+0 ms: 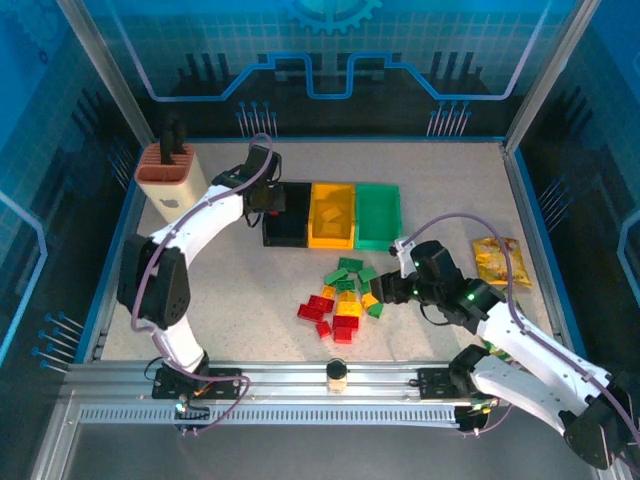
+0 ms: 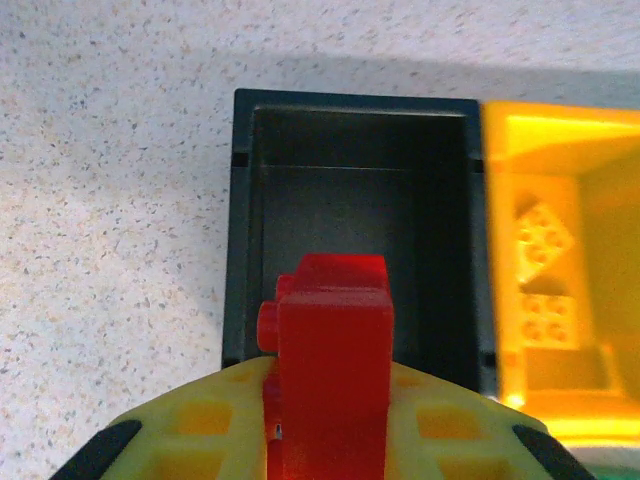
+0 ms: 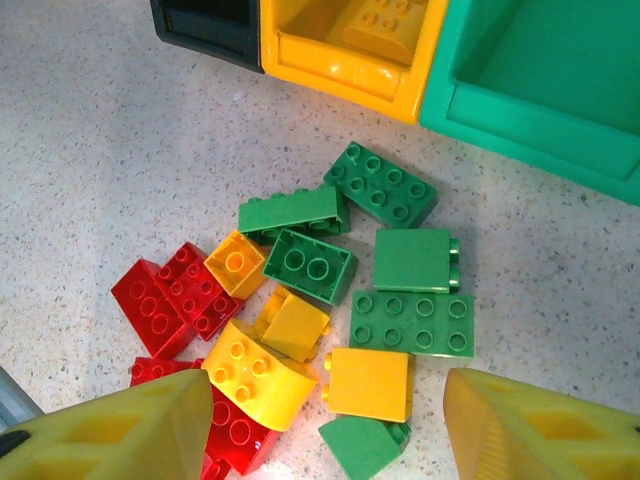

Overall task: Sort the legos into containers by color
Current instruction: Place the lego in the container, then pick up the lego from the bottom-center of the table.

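The left hand (image 2: 330, 425) clenches a red lego (image 2: 335, 340) above the bare-floored black container (image 2: 240, 220). Touching it, the yellow container (image 2: 497, 200) holds two yellow legos (image 2: 543, 237), and the green container (image 1: 378, 215) stands beyond. The right hand (image 3: 325, 425) hangs released over the loose legos (image 3: 410, 325) toward the surface's (image 1: 200, 300) near edge.

The red brick (image 2: 335, 340) has its lower part hidden between the fingers (image 2: 200, 428) of the left end effector (image 2: 330, 430). In the right wrist view the top edge cuts off the black bin (image 3: 205, 25) and the yellow bin (image 3: 340, 78).
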